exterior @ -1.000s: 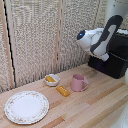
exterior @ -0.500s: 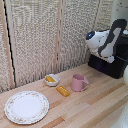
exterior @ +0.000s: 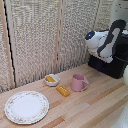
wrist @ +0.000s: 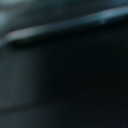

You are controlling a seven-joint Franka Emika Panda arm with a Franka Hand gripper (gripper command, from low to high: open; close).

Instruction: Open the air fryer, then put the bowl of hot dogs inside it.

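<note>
The black air fryer (exterior: 119,61) stands at the exterior view's right, on the back of the wooden table. My white arm's end (exterior: 102,44) hangs right in front of its drawer face and hides the handle. The gripper (exterior: 101,59) is lost in the dark against the fryer, so its fingers cannot be made out. The wrist view is a dark blur with one paler bar (wrist: 65,26) across it. The small off-white bowl (exterior: 52,80) holds yellow-orange hot dogs and sits near the screen, well to the left of the arm.
A pink mug (exterior: 78,82) stands between the bowl and the fryer. An orange-yellow stick (exterior: 63,90) lies just in front of the bowl. A large floral-rimmed plate (exterior: 26,106) sits at the front left. A woven screen (exterior: 45,35) backs the table.
The arm's end has moved toward the exterior view's right and slightly down, closing on the fryer's front. Bowl, mug, stick and plate have not moved.
</note>
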